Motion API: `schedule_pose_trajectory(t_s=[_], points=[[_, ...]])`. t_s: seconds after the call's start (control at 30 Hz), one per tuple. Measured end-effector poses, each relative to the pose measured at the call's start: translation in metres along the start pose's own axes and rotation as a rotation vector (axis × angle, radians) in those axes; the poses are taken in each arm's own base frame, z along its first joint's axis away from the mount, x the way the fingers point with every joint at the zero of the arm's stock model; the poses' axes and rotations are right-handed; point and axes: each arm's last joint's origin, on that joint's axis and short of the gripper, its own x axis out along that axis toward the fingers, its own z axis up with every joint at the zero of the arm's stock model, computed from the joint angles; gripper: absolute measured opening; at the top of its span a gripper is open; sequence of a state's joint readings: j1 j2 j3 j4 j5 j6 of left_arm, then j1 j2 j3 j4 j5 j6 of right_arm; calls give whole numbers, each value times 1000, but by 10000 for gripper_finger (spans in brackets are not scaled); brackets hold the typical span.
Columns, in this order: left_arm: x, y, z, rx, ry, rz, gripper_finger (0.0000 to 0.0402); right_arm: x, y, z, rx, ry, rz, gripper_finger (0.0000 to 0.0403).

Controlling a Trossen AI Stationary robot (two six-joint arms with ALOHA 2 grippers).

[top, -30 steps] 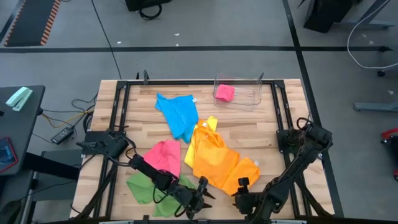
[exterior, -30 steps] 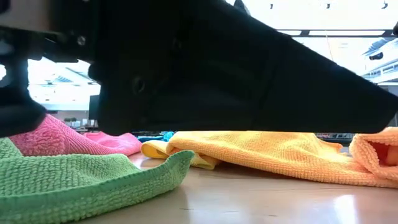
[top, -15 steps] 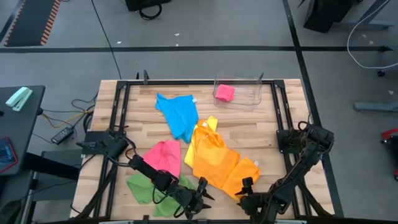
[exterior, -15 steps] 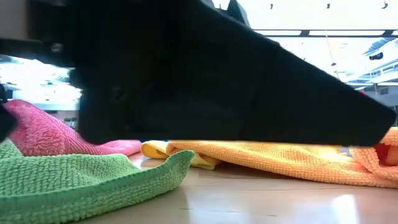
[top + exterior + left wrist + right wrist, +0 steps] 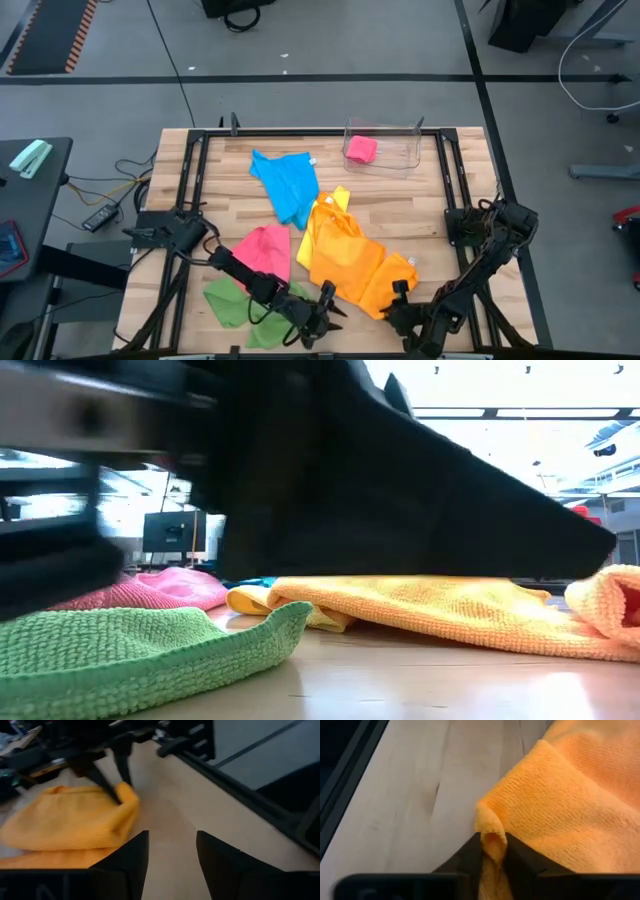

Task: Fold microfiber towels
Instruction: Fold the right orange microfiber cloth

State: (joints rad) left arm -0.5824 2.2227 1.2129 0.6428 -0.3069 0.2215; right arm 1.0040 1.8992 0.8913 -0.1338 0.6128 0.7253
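An orange towel (image 5: 358, 266) lies crumpled on the table's near middle, partly over a yellow towel (image 5: 334, 203). A pink towel (image 5: 264, 250) and a green towel (image 5: 238, 303) lie to its left, and a blue towel (image 5: 288, 184) lies farther back. My right gripper (image 5: 401, 294) is shut on the orange towel's near right corner (image 5: 491, 838). My left gripper (image 5: 327, 302) is open and empty, low over bare wood between the green and orange towels; its two fingers (image 5: 131, 860) stand apart in the left wrist view. My right gripper pinches the orange towel's near right corner (image 5: 492, 832) between its two fingertips, where the cloth is bunched into a small fold. The fingers come low from the table's near side. The corner (image 5: 612, 596) stands raised a little; the rest of the towel lies slack on the table.
A clear plastic bin (image 5: 383, 147) at the far edge holds a folded pink cloth (image 5: 361, 149). A black metal frame (image 5: 190, 180) runs round the table. Bare wood (image 5: 440, 230) lies to the right of the orange towel.
My right gripper has gone a little toward the table's right and far edge, and down onto the orange corner. The orange towel has stayed where it was.
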Motion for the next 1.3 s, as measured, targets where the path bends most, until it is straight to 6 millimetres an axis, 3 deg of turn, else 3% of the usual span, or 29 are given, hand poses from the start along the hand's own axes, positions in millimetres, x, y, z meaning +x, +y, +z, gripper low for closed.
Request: schedule_pose_trajectory(t_s=[0.1, 0.2, 0.5, 0.77, 1.07, 1.3], points=[[2, 6, -1, -5, 4, 19, 173, 0, 0, 0, 37, 2, 3, 30], [3, 10, 2, -2, -6, 42, 172, -2, 3, 4, 63, 6, 21, 11], [11, 7, 28, 172, 16, 24, 218, -24, 14, 29, 113, -46, 120, 12], [13, 11, 26, 194, 28, 7, 274, -32, 22, 40, 113, -112, 114, 12], [20, 13, 12, 149, 43, -3, 282, -35, 23, 51, 158, -192, 56, 12], [20, 14, 19, 106, -26, 25, 282, -33, 20, 56, 213, -210, 33, 12]])
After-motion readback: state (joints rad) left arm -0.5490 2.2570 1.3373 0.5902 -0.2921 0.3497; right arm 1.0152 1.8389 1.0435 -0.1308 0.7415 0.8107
